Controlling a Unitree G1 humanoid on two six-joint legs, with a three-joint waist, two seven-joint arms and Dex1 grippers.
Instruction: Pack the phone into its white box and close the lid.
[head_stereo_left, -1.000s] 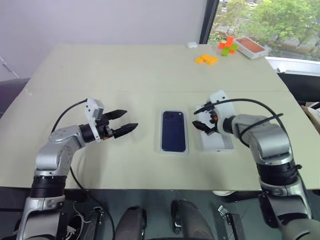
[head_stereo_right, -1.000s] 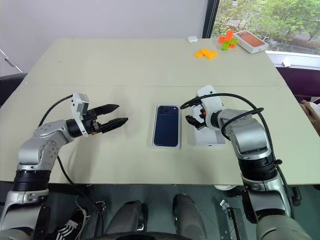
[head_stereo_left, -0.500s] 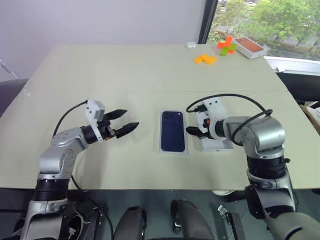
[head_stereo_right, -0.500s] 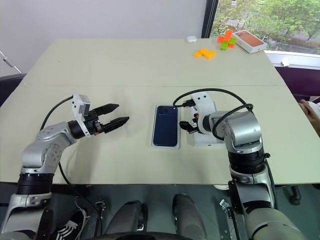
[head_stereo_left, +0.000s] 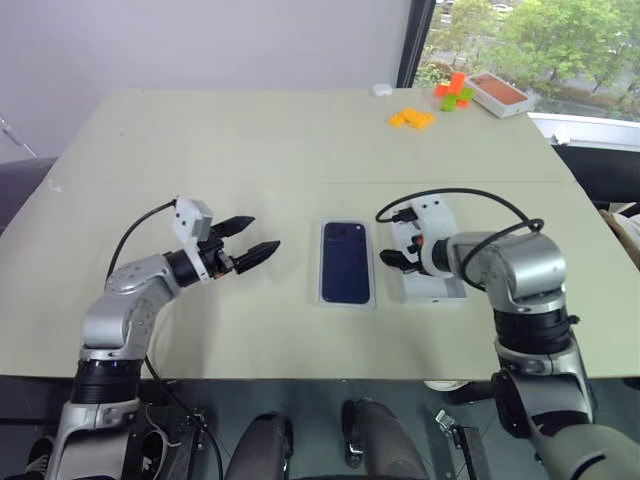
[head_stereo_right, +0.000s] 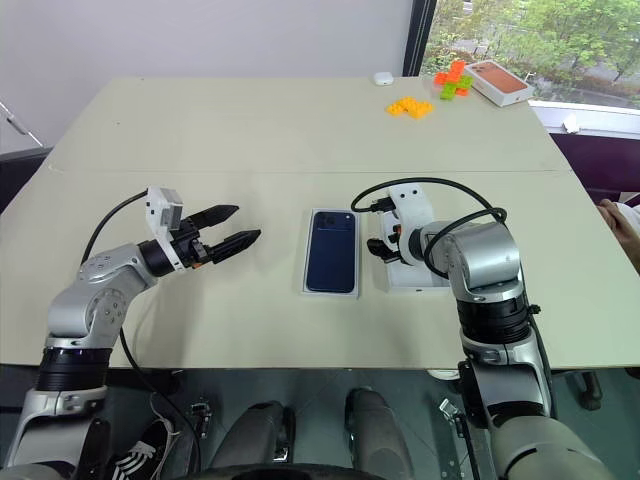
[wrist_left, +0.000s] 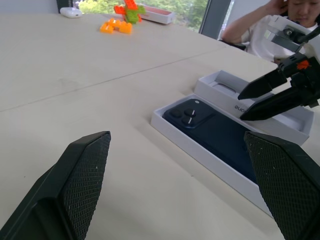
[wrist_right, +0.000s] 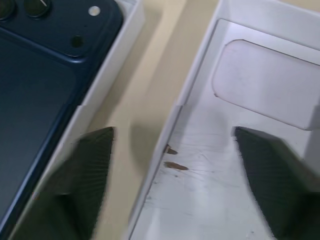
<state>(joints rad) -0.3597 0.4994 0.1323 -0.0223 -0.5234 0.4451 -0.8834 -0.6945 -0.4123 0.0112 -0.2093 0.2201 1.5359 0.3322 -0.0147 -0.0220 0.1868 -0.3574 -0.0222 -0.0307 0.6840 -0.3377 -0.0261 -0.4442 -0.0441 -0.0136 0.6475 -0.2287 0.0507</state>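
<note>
Table (head_stereo_left: 250, 130) beige, window behind | left hand (head_stereo_left: 248, 243) wide | right hand (head_stereo_right: 382, 245) open astride lid (head_stereo_right: 425, 272) wall

Daylight from the window (head_stereo_left: 520, 40) past the table's (head_stereo_left: 250, 140) far right corner lights the scene brightly and evenly, leaving only faint, soft shadows on the matte top and no glare. The head views are sharp, with the table's near edge slightly bowed. In the right wrist view the near fingers (wrist_right: 75, 185) are blurred, as if moving.

One phone (head_stereo_left: 347, 262), one white box (head_stereo_left: 323, 297), one lid (head_stereo_left: 437, 288), two grippers (both robot's).
</note>
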